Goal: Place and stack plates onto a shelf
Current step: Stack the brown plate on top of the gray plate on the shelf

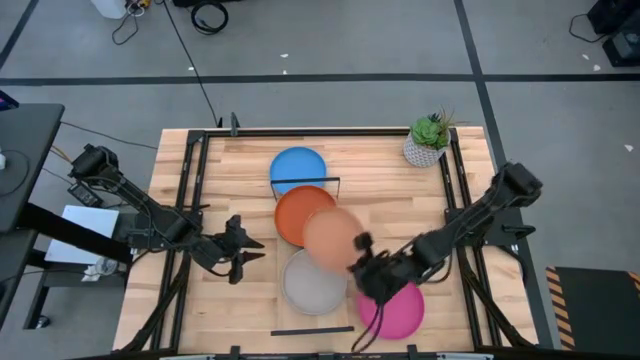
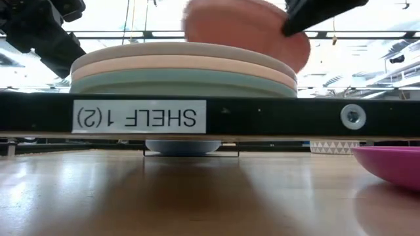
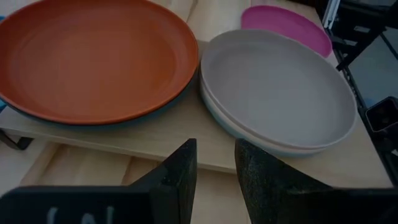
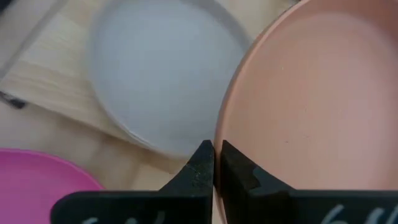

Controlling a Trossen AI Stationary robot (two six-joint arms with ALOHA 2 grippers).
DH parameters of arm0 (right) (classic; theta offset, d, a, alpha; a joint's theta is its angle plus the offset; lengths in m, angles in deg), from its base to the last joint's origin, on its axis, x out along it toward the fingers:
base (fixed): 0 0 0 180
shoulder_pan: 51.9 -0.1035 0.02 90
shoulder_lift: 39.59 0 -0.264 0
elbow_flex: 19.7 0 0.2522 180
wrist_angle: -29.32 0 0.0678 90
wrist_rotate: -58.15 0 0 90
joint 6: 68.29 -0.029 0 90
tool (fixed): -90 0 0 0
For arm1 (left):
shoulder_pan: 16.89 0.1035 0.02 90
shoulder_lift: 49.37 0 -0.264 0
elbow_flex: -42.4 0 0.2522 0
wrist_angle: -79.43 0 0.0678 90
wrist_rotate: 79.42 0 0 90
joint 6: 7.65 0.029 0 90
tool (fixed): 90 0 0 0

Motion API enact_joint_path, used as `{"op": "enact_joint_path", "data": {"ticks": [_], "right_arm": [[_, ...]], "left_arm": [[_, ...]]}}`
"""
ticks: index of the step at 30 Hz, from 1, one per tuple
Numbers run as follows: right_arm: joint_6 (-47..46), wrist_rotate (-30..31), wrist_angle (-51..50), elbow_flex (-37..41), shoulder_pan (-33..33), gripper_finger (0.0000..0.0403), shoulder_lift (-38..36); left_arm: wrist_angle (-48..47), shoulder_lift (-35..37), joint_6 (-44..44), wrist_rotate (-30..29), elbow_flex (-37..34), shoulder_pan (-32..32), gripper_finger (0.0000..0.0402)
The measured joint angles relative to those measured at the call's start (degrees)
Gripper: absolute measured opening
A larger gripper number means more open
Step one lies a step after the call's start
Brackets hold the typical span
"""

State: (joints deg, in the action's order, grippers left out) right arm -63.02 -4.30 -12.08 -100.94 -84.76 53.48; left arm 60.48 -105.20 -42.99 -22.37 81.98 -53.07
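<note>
Grey floor [image 1: 400, 40] surrounds the slatted wooden surface [image 1: 380, 165], crossed by dark tape lines [image 1: 470, 45], with black cables [image 1: 208, 15] lying at the far side. A dark desk [image 1: 25, 150] stands at the left edge. The low view shows bright overhead light [image 2: 367, 16] beyond the surface.

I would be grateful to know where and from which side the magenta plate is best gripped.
Probably its raised rim: the magenta plate lies flat on the tabletop, apart from the shelf. Come from the right, where the right pincer, holding the tan plate, already is.
</note>
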Motion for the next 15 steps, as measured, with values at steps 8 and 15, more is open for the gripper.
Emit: {"op": "enact_joint_path", "data": {"ticks": [8,15], "right_arm": [[12.0,-13.2,0.0,-10.4,1.5,0.0014,10.9],[15.5,-18.5,-0.8,-12.1,3.4,0.0015,13.9]], "left_arm": [[0.8,0.0,-3.0,-0.7,0.0,0.0,0.0117],[0.8,0.0,-4.5,-0.9,0.0,0.0,0.0117]]}}
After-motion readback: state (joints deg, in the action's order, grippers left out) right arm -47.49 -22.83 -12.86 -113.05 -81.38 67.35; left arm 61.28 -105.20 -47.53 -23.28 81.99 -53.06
